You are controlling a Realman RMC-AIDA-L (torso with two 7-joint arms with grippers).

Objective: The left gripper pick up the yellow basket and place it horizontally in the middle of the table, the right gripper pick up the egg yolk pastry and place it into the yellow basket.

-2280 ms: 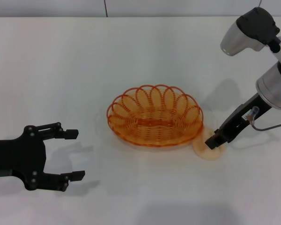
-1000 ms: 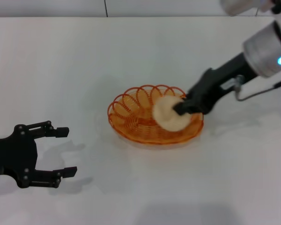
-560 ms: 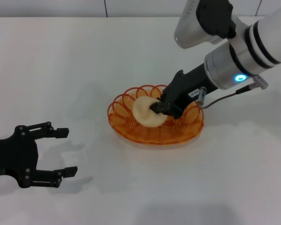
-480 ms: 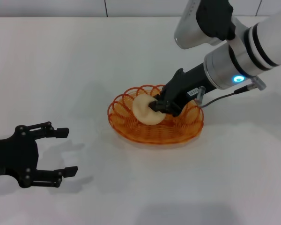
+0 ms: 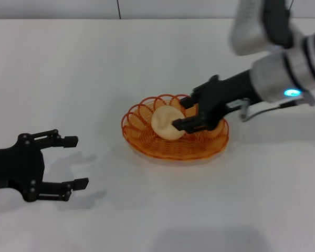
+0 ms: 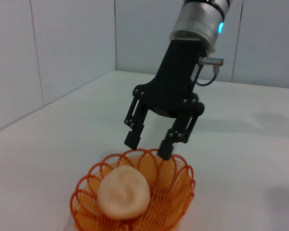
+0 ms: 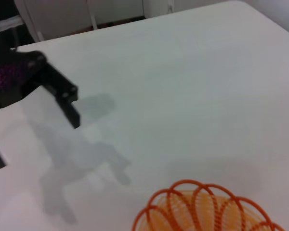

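Note:
The yellow basket [image 5: 149,144] lies lengthwise at the middle of the white table [image 5: 147,58]. The egg yolk pastry [image 5: 166,123] rests inside it, toward its left half, and shows as a cream dome [image 6: 123,194] within the basket's loops [image 6: 180,190] in the left wrist view. My right gripper [image 5: 181,112] hovers over the basket just right of the pastry, open, with its fingers [image 6: 132,138] apart and nothing between them. My left gripper [image 5: 76,161] stands open and idle at the table's left, well away from the basket. The right wrist view catches the basket's rim [image 7: 202,202].
One finger of the left gripper [image 7: 65,96] and its shadow show on the bare tabletop in the right wrist view. White walls [image 6: 62,48] bound the table's far side. Bare white surface lies around the basket on every side.
The right gripper carried the pastry from beside the basket into it, then opened and drew back slightly to the right. The pastry now lies loose in the basket. The left gripper barely moved.

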